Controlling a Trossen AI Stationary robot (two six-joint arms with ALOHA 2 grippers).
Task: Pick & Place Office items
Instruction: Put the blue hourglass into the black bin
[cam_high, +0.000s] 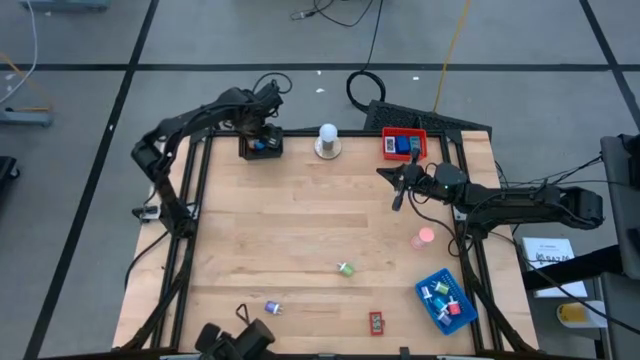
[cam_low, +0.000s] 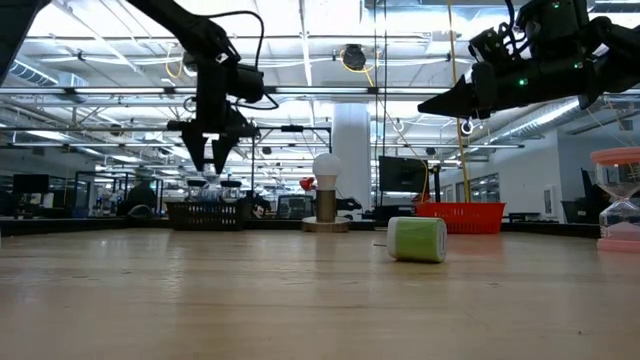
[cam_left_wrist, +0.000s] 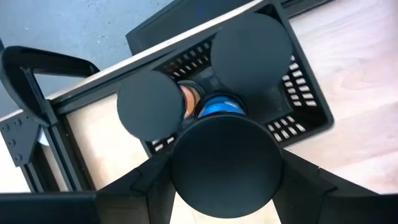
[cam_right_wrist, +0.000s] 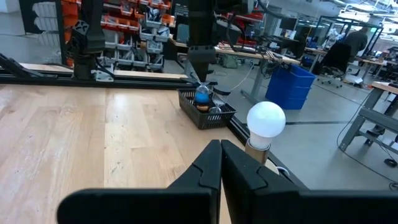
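My left gripper (cam_low: 212, 165) is closed on the black cap of an hourglass and points down over the black tray (cam_high: 261, 146) at the table's far left. A blue cylinder (cam_left_wrist: 217, 106) and a brown one (cam_left_wrist: 189, 96) lie in the tray under its fingers; the blue one also shows in the right wrist view (cam_right_wrist: 202, 94). My right gripper (cam_right_wrist: 221, 163) is shut and empty. It is raised above the table near the red tray (cam_high: 403, 145). On the table lie a green cylinder (cam_low: 417, 240), a pink cylinder (cam_high: 425, 237), a small clip (cam_high: 272, 308) and a red rectangle (cam_high: 376, 322). My left gripper's fingers (cam_low: 195, 155) hold the hourglass from above.
The white light bulb on its round base (cam_high: 327, 141) stands between the black and red trays at the far edge. The blue tray (cam_high: 445, 300), with several items, sits at the near right. The red tray holds a blue item. The middle of the table (cam_high: 300, 215) is bare wood.
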